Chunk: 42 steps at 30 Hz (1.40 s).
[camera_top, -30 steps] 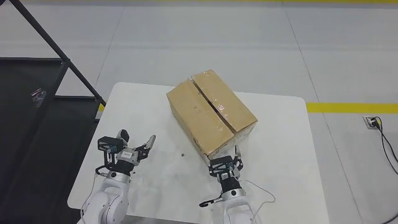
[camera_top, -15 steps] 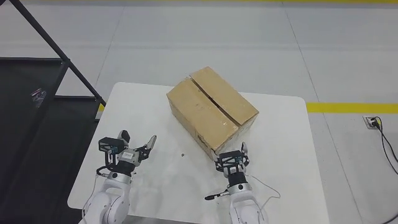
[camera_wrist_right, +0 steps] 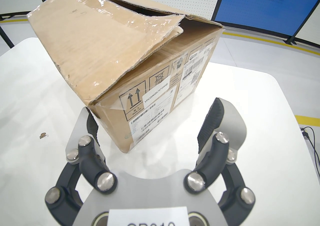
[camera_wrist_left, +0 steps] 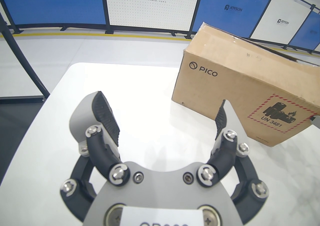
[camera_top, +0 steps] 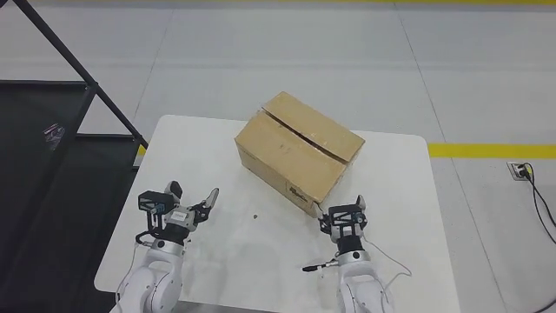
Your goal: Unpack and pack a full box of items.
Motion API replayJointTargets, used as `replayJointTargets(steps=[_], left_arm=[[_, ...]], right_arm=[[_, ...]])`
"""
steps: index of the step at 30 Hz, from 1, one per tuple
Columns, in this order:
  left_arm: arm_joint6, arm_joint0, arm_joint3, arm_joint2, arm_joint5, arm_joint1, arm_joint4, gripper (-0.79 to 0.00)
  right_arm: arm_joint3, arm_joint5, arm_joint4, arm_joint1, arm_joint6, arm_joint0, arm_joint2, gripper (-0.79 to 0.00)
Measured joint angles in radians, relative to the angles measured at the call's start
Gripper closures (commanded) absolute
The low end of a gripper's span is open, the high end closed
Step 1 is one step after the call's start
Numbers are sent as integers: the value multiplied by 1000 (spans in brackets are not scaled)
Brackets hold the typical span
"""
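Cardboard box, brown, one item, resting skewed on the white table. Its top flaps lie nearly closed, with glossy tape along the seam; the contents are hidden from us.

Right gripper: fingers spread, empty, just beside the box's near labelled corner. We cannot tell whether a pad touches it.

Left gripper: fingers spread, empty, well apart from the box, off its long side.

Small brown speck: on the table between the left gripper and the box.

Right wrist view adds one flap raised and torn at its edge, a dark gap beneath, and paper labels on the end face. Left wrist view adds a red-bordered diamond mark on the long side.
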Motion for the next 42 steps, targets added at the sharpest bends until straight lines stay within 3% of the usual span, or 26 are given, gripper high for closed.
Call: replayJointTargets(steps=[8,12,19,24,29,36,42], left_arm=[[2,-7,8,-3,1,-2,-6,-785],[5,-10,16,-8,0,-3,-10,-785],[-8,-19,28,-10,0,-4,-11,-785],[-18,-34,28,7,-6,-6,1,-785],[-21,-39,34,19,-5,-8,10,-785],[-5,-35,47,16,8,-11,-1,-785],[-3,-27,61,1,22,-12,-13,-785]], right_arm=[[-27,-15,54,-1,17,-16,58,-785],[-81,-95,127,1,40,-34,86,-785],[-81,-84,125,1,38,-34,85,-785],[-163,-159,191,3,49,-36,122,-785],[-179,-294,408,9,182,32,224,-785],[-2,-461,771,17,459,220,336,-785],[44,-512,768,24,513,256,349,-785]])
